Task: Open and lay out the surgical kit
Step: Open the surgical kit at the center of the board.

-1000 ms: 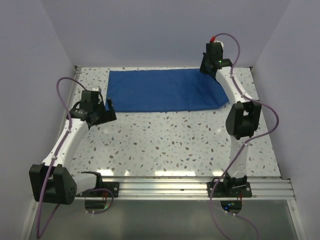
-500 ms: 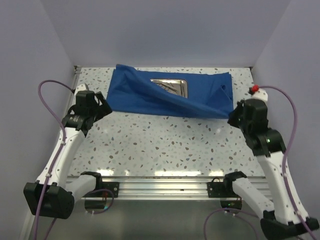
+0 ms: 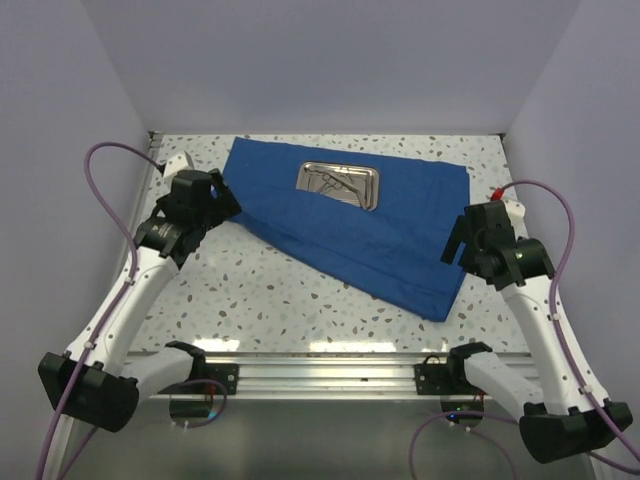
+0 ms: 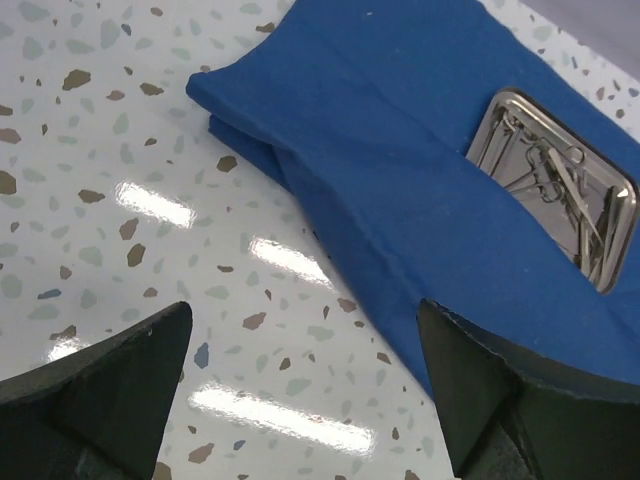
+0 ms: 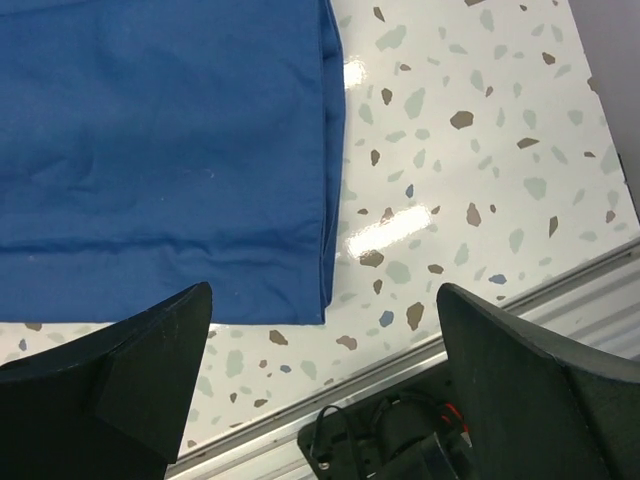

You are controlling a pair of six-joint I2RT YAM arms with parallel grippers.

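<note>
The royal-blue cloth (image 3: 380,235) of the surgical kit lies unfolded on the table, one flap reaching to the front right. On it, at the back, sits the small steel tray (image 3: 342,186) with thin steel instruments (image 3: 335,180) inside. My left gripper (image 3: 222,200) hovers open beside the cloth's folded left edge (image 4: 240,130). In the left wrist view the tray (image 4: 612,262) and its ring-handled instruments (image 4: 555,175) show at the upper right. My right gripper (image 3: 456,240) is open above the cloth's front right corner (image 5: 300,300), with nothing between its fingers (image 5: 540,370).
The speckled table (image 3: 300,290) is ringed by lilac walls (image 3: 60,120). A metal rail (image 3: 380,372) with the arm bases runs along the near edge; the rail (image 5: 560,300) and a cabled base (image 5: 400,440) show under my right gripper.
The cloth's flap has been drawn toward the front right, uncovering the tray. My right gripper swung from the back right corner to the front right and let go. The left arm rose beside the cloth.
</note>
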